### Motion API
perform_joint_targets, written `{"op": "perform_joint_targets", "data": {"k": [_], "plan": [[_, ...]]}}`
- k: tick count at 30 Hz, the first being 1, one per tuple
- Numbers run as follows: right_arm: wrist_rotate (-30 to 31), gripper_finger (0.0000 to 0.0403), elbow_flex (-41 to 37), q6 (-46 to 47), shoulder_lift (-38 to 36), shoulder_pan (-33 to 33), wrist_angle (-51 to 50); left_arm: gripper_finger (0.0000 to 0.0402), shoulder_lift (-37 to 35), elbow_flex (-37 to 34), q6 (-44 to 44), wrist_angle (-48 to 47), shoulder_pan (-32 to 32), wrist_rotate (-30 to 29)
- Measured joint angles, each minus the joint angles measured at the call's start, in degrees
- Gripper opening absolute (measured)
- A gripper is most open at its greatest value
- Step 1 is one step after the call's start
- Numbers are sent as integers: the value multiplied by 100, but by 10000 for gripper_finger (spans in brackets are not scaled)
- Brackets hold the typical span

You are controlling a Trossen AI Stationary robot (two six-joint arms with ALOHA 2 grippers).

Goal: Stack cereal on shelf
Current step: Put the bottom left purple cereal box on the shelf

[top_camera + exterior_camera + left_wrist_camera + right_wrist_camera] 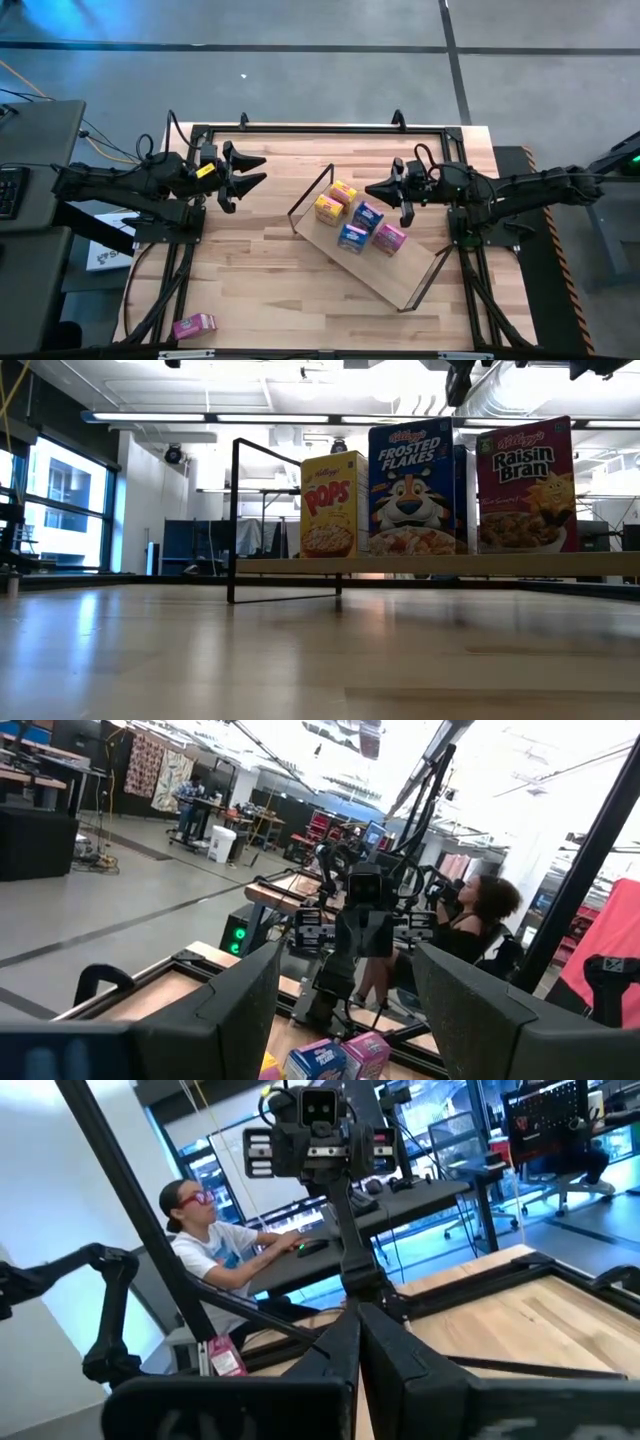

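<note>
Five cereal boxes (357,222) stand on the shelf (400,278); a pink box (194,325) lies on the desk (260,270) at 7 o'clock. Left claw (250,172) is spread; right claw (372,190) is clenched, empty. The low view hides the back boxes.

floor (300,70): i see grey concrete around my table
windows (55,495): tall, daylit
ceiling lights (150,417): long bright strips
</note>
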Motion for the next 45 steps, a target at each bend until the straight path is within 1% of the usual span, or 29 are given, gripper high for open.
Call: {"op": "perform_joint_targets", "data": {"k": [5,8,10,13,17,19,21,24,27,29,31,34,37,39,45], "plan": [[53,1,0,141,0,0,131,220,0,2,-43,-8,-6,-2],[149,0,0,255,0,0,159,220,79,202,-101,-388,-83,48],[259,1,0,300,1,0,157,220,203,463,-126,-998,-210,184],[401,0,0,302,2,0,157,221,416,1042,-438,-2319,-479,552],[587,0,0,292,2,0,153,221,852,1835,-1243,-4246,-1076,1211],[667,0,0,254,2,0,140,221,1107,2091,-1715,-4851,-1481,1540],[727,0,0,256,2,0,130,221,1346,2250,-2280,-5287,-1936,1859],[763,0,0,236,2,0,122,221,1693,2273,-3293,-5569,-2767,2148],[767,0,0,197,4,0,82,221,2050,2273,-4239,-5687,-3696,2158],[779,0,0,194,4,0,27,221,2309,2273,-4824,-5643,-4307,2057],[780,0,0,188,4,0,-59,221,2569,2273,-5379,-5481,-4839,1813],[778,0,0,110,4,0,-162,221,2910,2280,-6007,-5215,-5494,1286],[778,0,0,105,4,0,-233,221,3221,2271,-6337,-5284,-5954,894],[777,0,0,107,4,0,-273,221,3378,2271,-6491,-5363,-6158,749],[774,0,0,127,4,0,-403,221,3739,2273,-6726,-5722,-6560,773]]}}
